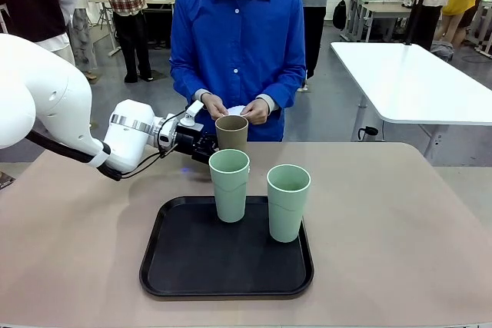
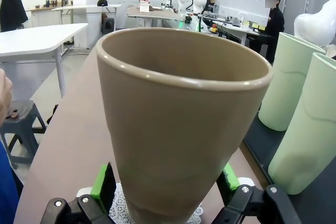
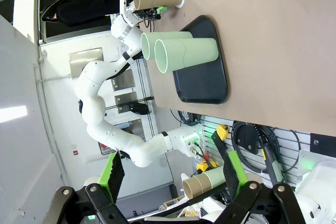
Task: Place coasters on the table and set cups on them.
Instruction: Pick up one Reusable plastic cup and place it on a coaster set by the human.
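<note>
The left pincer (image 1: 207, 147), jaws apart, flanks the tan cup (image 1: 231, 132) standing on a coaster (image 2: 118, 205) on the worktop (image 1: 400, 220), while the right pincer (image 3: 173, 174) gapes empty.

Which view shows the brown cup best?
The left wrist view: the brown cup is close up, rim to near its base, on a lacy coaster. The front view hides its lower part behind a green cup; the right wrist view shows it small and sideways.
</note>
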Robot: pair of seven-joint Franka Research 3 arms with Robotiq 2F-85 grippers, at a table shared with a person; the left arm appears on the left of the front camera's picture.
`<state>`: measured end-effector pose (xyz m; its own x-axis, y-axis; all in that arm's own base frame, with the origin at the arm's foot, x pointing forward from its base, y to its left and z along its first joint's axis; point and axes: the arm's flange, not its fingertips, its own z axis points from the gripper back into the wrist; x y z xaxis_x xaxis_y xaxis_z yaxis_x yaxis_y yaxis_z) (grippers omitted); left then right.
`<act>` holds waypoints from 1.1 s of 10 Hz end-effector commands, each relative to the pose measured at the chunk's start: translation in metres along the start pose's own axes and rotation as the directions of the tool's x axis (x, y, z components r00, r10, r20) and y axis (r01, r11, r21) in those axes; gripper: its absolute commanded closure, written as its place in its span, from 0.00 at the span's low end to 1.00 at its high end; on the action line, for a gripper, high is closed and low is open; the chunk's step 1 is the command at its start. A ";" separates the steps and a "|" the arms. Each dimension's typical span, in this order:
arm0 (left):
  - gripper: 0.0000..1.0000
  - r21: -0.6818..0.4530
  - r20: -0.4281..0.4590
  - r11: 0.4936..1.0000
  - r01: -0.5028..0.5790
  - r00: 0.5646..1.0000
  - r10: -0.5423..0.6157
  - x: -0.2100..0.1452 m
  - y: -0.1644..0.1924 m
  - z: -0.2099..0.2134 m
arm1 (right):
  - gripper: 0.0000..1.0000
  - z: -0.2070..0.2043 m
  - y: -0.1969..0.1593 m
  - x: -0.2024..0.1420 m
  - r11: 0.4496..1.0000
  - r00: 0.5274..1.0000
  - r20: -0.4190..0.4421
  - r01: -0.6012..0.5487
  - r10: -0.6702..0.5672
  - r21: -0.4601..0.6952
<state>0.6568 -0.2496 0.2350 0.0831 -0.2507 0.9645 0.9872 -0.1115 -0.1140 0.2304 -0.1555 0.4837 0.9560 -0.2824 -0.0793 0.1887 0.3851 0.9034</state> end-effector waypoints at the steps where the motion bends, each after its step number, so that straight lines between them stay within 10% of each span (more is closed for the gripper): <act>1: 0.00 -0.025 -0.001 1.000 -0.001 1.000 0.001 0.004 0.006 0.002 | 0.00 0.000 0.001 0.001 1.000 1.000 -0.003 -0.004 0.004 0.022; 11: 0.00 -0.015 0.018 1.000 0.004 1.000 -0.004 -0.001 0.003 0.012 | 0.00 0.000 0.001 0.001 1.000 1.000 -0.003 -0.004 0.004 0.022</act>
<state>0.6596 -0.2387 0.2364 0.0840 -0.2431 0.9663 0.9865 -0.1162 -0.1150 0.2304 -0.1555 0.4837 0.9560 -0.2824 -0.0793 0.1887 0.3851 0.9034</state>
